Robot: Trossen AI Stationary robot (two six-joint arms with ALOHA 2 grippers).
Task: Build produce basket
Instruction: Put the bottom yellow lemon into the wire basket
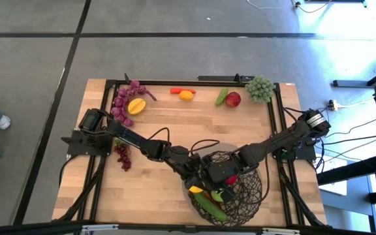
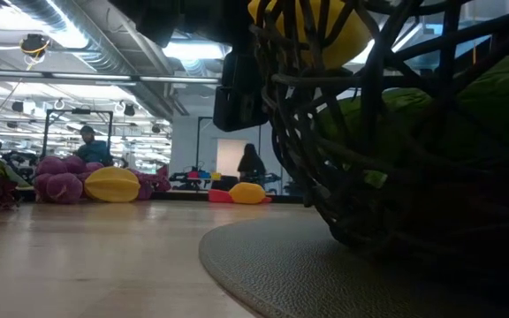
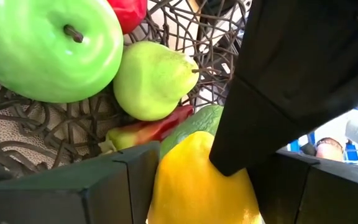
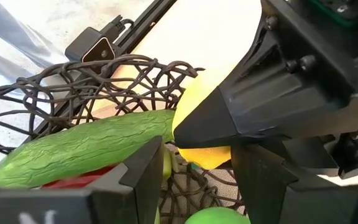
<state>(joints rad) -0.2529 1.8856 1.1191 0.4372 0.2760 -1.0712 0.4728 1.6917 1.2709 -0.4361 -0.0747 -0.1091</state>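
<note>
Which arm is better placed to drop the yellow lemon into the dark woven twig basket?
Neither. Both grippers already hold the yellow lemon over the dark woven twig basket, so they likely only need to open.

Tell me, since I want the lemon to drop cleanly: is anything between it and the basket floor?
Yes. The left gripper holds the lemon over the basket, and directly beneath lie a cucumber, a green apple and a pear. It would land on that pile. The right gripper holds the lemon too.
</note>
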